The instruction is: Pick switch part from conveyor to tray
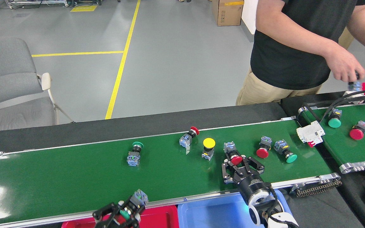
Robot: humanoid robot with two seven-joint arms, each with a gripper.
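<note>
The conveyor (59, 177) runs across the view with several switch parts on it. At the bottom, my left gripper (124, 212) is shut on a green-capped switch part (138, 199) and holds it just past the near rail, over the red tray (160, 219). My right gripper (239, 162) reaches onto the belt, its fingers closed around the cap of a red-capped switch part (235, 157). Still lying on the belt are a green-capped part (134, 153), a small red one (188, 137), a yellow one (208, 147), another red one (262, 149) and a green one (286, 152).
A blue tray (214, 212) sits next to the red one below the near rail. A narrower green belt (356, 148) at the right carries a white breaker (310, 134) and two switch parts. A person (296, 47) stands behind it, a hand (344, 66) holding a part. A grey chair (8, 79) stands at the left.
</note>
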